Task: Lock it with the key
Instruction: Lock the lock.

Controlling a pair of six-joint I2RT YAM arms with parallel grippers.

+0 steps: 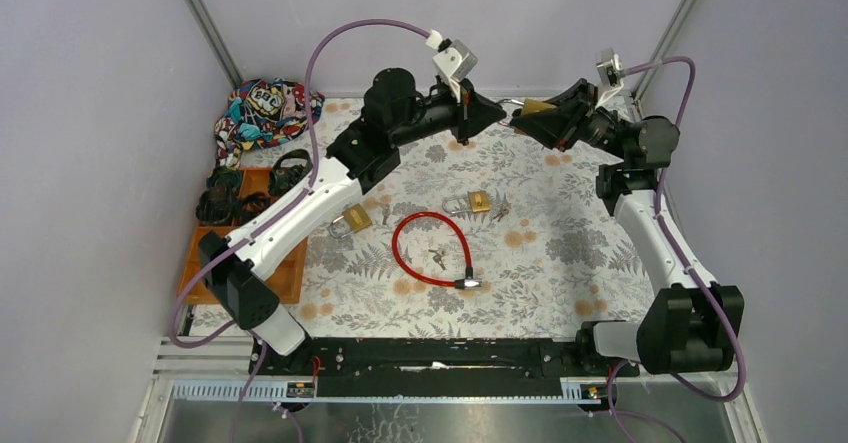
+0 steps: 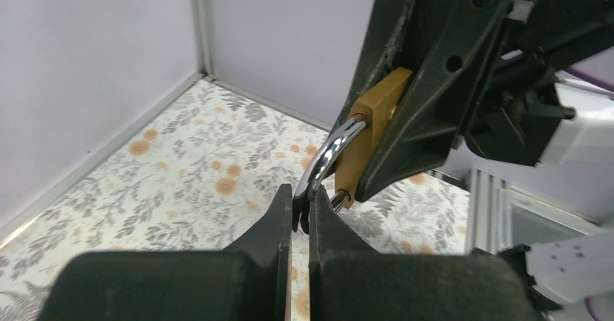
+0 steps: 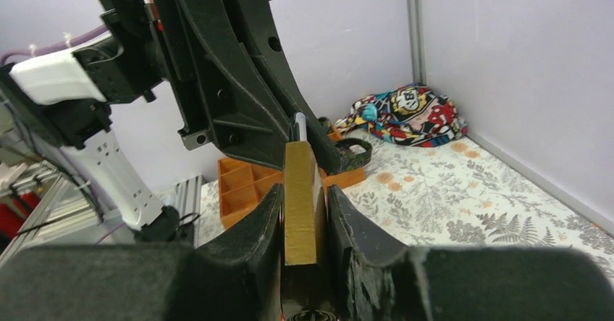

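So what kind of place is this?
Probably a robot practice booth: plain walls box in one flowery table, a left arm and right arm are bolted to its edge, and padlocks lie out to try.

Bare mat beneath padlock; back wall near

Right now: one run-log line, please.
right gripper: shut on brass padlock, held in air | left gripper: shut on shackle

White links and black joints; a purple cable loops behind the black left pincer, another behind the right pincer.
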